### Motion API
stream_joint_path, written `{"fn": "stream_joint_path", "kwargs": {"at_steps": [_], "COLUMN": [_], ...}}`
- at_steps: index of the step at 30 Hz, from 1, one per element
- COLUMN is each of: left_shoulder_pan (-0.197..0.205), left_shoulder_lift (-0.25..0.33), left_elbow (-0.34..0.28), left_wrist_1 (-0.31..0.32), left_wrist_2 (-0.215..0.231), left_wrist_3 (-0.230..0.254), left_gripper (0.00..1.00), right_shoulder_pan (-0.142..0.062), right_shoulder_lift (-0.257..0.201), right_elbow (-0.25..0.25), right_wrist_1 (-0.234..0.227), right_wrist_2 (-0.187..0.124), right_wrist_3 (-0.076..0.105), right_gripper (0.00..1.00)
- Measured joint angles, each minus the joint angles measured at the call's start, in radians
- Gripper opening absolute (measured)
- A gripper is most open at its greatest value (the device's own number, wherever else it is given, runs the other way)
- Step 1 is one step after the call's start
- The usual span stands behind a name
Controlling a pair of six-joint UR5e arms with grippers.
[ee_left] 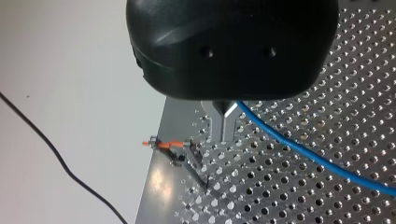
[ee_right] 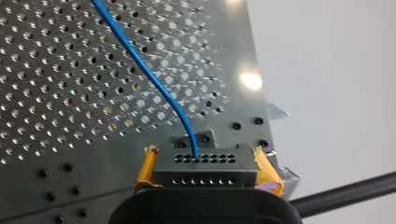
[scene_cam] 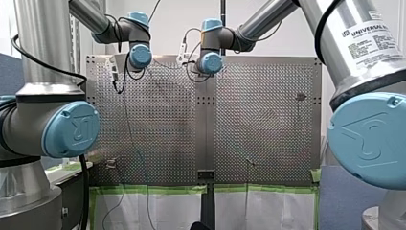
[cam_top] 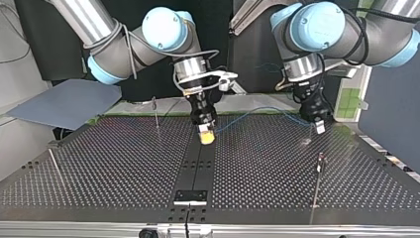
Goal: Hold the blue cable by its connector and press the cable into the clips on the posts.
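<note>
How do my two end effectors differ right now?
My right end effector has yellow pads and clamps the connector; my left end effector has metal fingers pinched on the blue cable itself. Both are shut and joined by that cable.

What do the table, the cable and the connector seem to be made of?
The table looks like metal, perhaps steel or aluminium: a grey perforated plate with bright glints. The cable has a smooth blue sheath, probably plastic or rubber, and it bends in a soft curve. The connector is a dark matte block with rows of small holes, probably moulded plastic.
</note>
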Motion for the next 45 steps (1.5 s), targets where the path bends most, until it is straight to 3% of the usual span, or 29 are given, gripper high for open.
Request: {"fn": "stream_joint_path", "kwargs": {"at_steps": [5,17,29,45], "left_shoulder_pan": [0.042,0.129,0.166,0.197], "left_shoulder_lift": [0.000,-0.001,-0.006,-0.055], "left_elbow": [0.002,0.019,0.086,0.090], "left_wrist_1": [-0.003,-0.004,-0.031,-0.030], "left_wrist_2": [0.041,0.123,0.153,0.213], "left_wrist_3": [-0.023,-0.044,-0.059,-0.069], "left_gripper": [0.02,0.02,0.02,0.02], "right_shoulder_pan": [0.008,0.030,0.037,0.024], "right_shoulder_lift": [0.026,0.035,0.052,0.061], "right_elbow": [-0.036,-0.100,-0.133,-0.134], "right_wrist_1": [0.003,0.010,0.021,0.037], "right_wrist_2": [0.000,0.000,0.004,0.022], "right_wrist_3": [0.008,0.014,0.020,0.020], "right_gripper": [0.00,0.00,0.00,0.00]}}
